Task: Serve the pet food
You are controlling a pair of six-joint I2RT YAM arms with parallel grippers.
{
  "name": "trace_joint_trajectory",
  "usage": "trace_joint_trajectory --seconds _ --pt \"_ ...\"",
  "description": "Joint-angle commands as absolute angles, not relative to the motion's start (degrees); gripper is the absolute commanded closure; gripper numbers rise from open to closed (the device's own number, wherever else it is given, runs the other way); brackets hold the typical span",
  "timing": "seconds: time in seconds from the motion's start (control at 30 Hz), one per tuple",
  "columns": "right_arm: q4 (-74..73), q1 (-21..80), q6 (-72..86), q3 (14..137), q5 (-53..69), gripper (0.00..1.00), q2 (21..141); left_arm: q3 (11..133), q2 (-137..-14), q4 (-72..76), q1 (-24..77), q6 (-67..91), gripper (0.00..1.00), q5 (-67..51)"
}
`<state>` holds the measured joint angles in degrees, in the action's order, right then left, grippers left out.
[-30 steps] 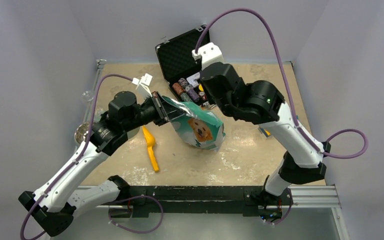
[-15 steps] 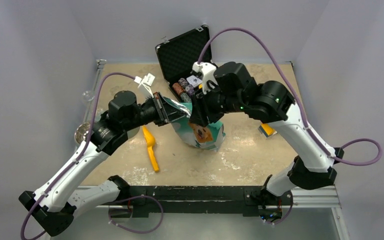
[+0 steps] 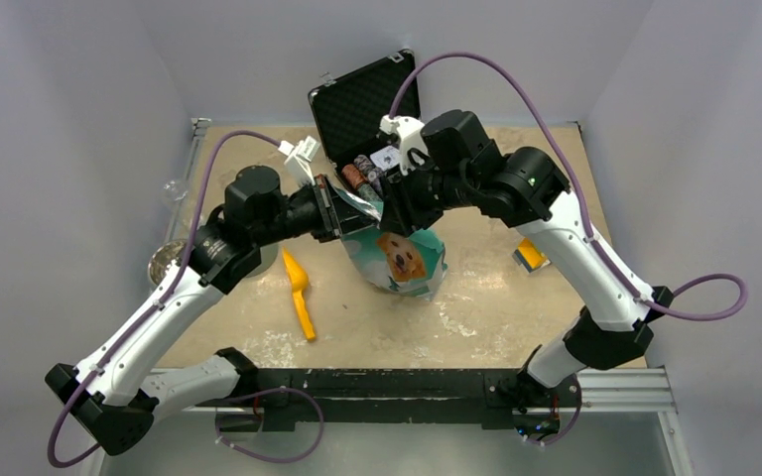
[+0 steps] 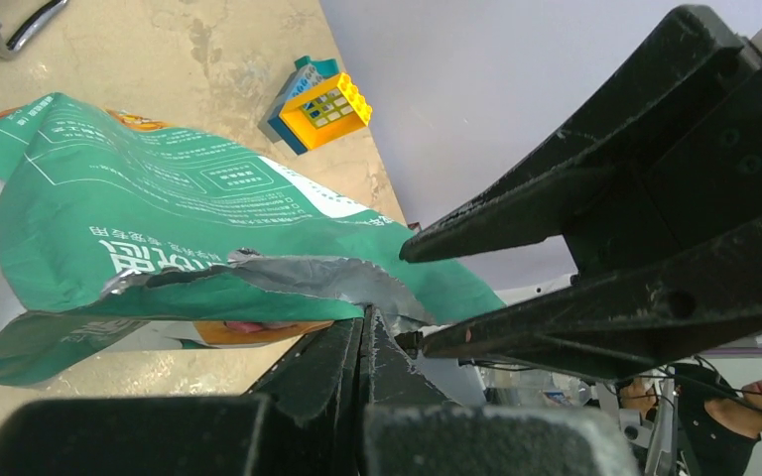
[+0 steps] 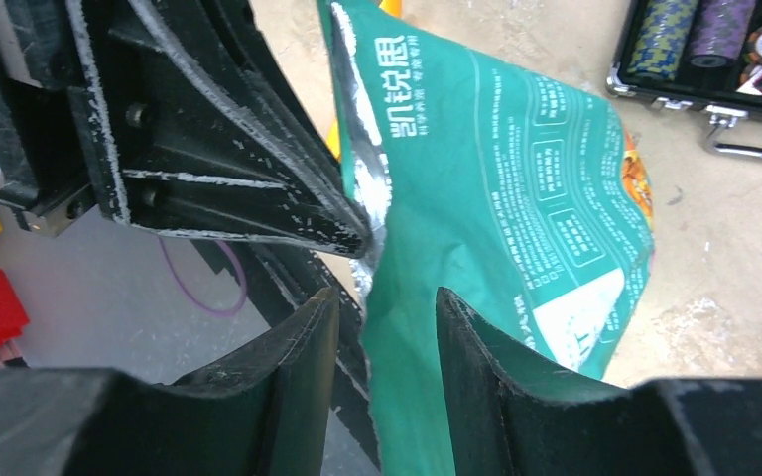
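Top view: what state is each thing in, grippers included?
pouch: standing, top torn open.
left gripper: shut on the pouch's torn edge.
right gripper: open, pouch edge between its fingers.
case: lid open.
scoop: lying flat, untouched.

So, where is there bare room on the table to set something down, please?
Bare: the table nearer than the pouch, between scoop and block. Crowded: at the pouch's top, where the left gripper, right gripper and case meet.

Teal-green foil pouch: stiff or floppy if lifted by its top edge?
Likely floppy: the teal-green foil pouch creases and sags where the left gripper pinches its torn rim. Probably bottom-heavy, since it bulges on the table.
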<state>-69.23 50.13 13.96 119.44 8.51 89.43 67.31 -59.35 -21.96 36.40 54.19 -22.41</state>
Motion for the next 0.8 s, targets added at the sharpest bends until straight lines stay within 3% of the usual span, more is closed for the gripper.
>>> trace_joint_trajectory --seconds 0.0,0.2,0.4,0.5,0.57,0.7,0.77 --pt "-68.70 49.48 10.93 119.44 7.81 0.57 87.34 72.02 -59.08 -18.03 36.74 51.78 1.00 -26.00" --pt "-68.64 49.48 8.73 118.83 6.37 0.75 88.49 72.24 -59.90 -18.07 36.82 51.94 1.00 -26.19" --pt "-67.70 49.76 8.03 118.32 4.55 0.70 89.61 73.21 -61.75 -19.12 36.76 52.50 1.00 -26.84" --pt "-66.82 51.58 6.75 117.98 0.38 0.80 89.90 73.83 -62.58 -20.03 36.80 53.21 1.00 -26.69" --pt "-66.98 52.31 6.38 118.83 -2.53 1.00 90.59 73.87 -62.90 -20.31 36.74 54.22 1.00 -26.23" --pt "-66.83 52.72 7.88 120.30 -2.18 1.00 90.96 73.81 -63.89 -22.04 36.78 56.81 1.00 -24.86" --pt "-66.29 52.82 9.47 120.03 -2.40 1.00 90.47 73.45 -64.30 -22.06 36.76 58.17 0.94 -24.60"
